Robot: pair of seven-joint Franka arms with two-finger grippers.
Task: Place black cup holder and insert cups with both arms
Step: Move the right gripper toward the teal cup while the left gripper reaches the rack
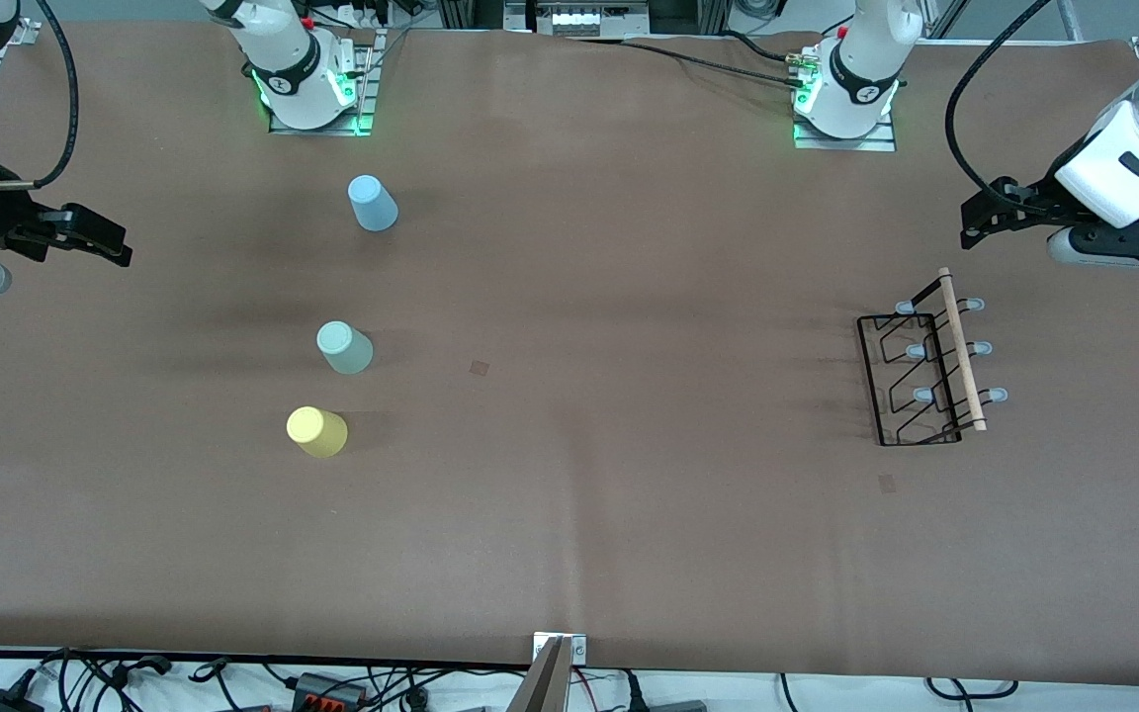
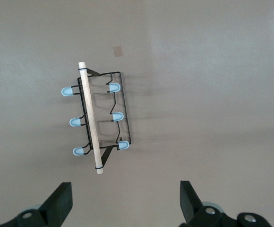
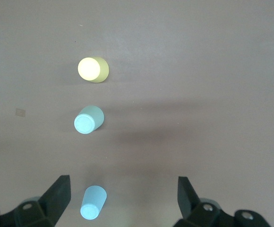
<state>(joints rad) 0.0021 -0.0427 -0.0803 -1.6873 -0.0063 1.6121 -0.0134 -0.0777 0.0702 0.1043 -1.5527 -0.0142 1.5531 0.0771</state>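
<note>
The black cup holder (image 1: 925,362) stands on the table toward the left arm's end, wooden rod on top, pegs bare; it also shows in the left wrist view (image 2: 99,118). Three cups stand bottom up toward the right arm's end: light blue (image 1: 372,203) farthest from the front camera, pale green (image 1: 344,347), then yellow (image 1: 316,431) nearest. The right wrist view shows the blue (image 3: 93,202), green (image 3: 88,119) and yellow (image 3: 93,69) cups. My left gripper (image 1: 973,223) (image 2: 125,203) hangs open and empty, up beside the holder. My right gripper (image 1: 120,247) (image 3: 123,201) hangs open and empty, up beside the cups.
The arm bases (image 1: 312,89) (image 1: 851,99) stand at the table's edge farthest from the front camera. Two small dark squares (image 1: 480,367) (image 1: 887,483) mark the brown table cover. Cables and a metal mount (image 1: 555,672) lie along the nearest edge.
</note>
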